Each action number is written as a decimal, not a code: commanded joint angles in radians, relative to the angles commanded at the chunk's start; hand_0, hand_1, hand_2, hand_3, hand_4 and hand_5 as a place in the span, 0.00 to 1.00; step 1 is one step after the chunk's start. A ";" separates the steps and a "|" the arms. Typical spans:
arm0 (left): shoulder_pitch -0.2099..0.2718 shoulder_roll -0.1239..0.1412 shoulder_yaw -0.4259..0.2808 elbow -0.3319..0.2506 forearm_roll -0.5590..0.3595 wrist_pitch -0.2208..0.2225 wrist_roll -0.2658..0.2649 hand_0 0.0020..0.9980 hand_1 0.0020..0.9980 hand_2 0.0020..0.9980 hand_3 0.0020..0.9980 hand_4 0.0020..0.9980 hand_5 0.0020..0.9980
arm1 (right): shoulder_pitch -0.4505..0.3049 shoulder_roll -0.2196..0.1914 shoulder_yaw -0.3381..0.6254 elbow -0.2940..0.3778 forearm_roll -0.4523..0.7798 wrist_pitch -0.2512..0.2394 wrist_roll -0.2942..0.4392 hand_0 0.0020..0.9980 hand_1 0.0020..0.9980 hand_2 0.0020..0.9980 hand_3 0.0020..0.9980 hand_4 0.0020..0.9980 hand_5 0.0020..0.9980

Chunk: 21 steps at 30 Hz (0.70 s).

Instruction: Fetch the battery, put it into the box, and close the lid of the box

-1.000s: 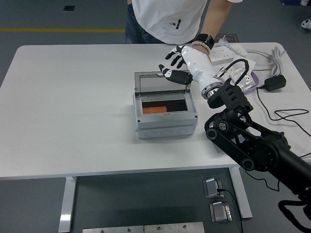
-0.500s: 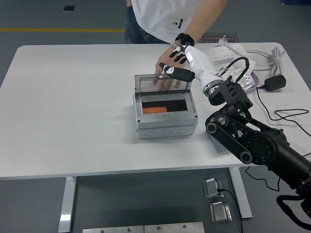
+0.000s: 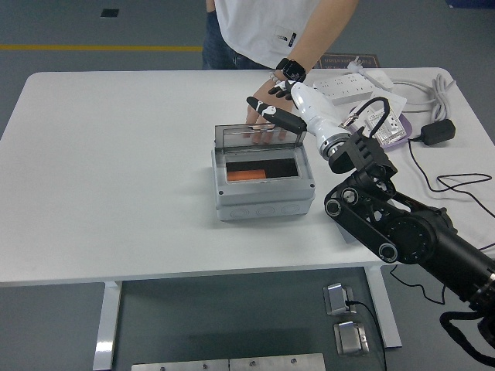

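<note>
A grey box (image 3: 263,191) stands at the table's middle with its clear lid (image 3: 259,136) raised at the back. An orange battery (image 3: 246,175) lies inside it. My right hand (image 3: 272,108) is white with black fingers spread open, and holds nothing; it hovers at the lid's top right edge. A person's hand (image 3: 261,124) rests behind the lid, against it. The left arm is out of view.
A person in a white shirt (image 3: 271,27) stands at the far side. A power strip (image 3: 352,81), cables (image 3: 441,182), a black adapter (image 3: 437,131) and a purple-white pack (image 3: 387,124) lie at the right. The table's left half is bare (image 3: 108,154).
My right hand has moved left and toward the lid's top edge. The person's hand has come down from beside my wrist to behind the lid.
</note>
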<state>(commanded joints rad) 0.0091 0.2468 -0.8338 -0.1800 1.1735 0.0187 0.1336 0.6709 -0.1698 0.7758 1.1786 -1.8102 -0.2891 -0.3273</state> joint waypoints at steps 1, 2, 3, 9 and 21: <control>0.001 0.000 -0.001 0.000 0.001 0.000 0.000 0.40 0.56 0.51 0.48 0.00 0.00 | -0.003 -0.006 -0.007 0.008 0.003 0.003 -0.002 0.94 0.76 0.74 0.74 0.97 1.00; 0.001 0.000 -0.002 0.000 0.001 0.001 0.000 0.40 0.56 0.51 0.48 0.00 0.00 | -0.007 -0.014 -0.017 0.019 0.010 0.007 -0.006 0.94 0.76 0.74 0.74 0.97 1.00; 0.002 0.001 -0.002 0.000 0.000 0.001 0.000 0.40 0.56 0.51 0.48 0.00 0.00 | -0.010 -0.023 -0.027 0.030 0.018 0.012 -0.008 0.94 0.76 0.74 0.74 0.97 1.00; 0.005 0.004 -0.004 0.000 -0.002 0.004 -0.002 0.39 0.56 0.51 0.48 0.00 0.00 | -0.036 -0.076 -0.072 0.094 0.068 0.045 -0.026 0.94 0.75 0.74 0.74 0.97 1.00; 0.016 0.007 -0.011 0.000 -0.003 0.008 -0.005 0.39 0.56 0.51 0.48 0.00 0.00 | -0.085 -0.189 -0.066 0.250 0.134 0.115 -0.079 0.91 0.74 0.74 0.74 0.96 1.00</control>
<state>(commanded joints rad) 0.0250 0.2535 -0.8449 -0.1800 1.1700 0.0264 0.1291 0.5858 -0.3586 0.7093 1.4284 -1.6763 -0.1746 -0.4066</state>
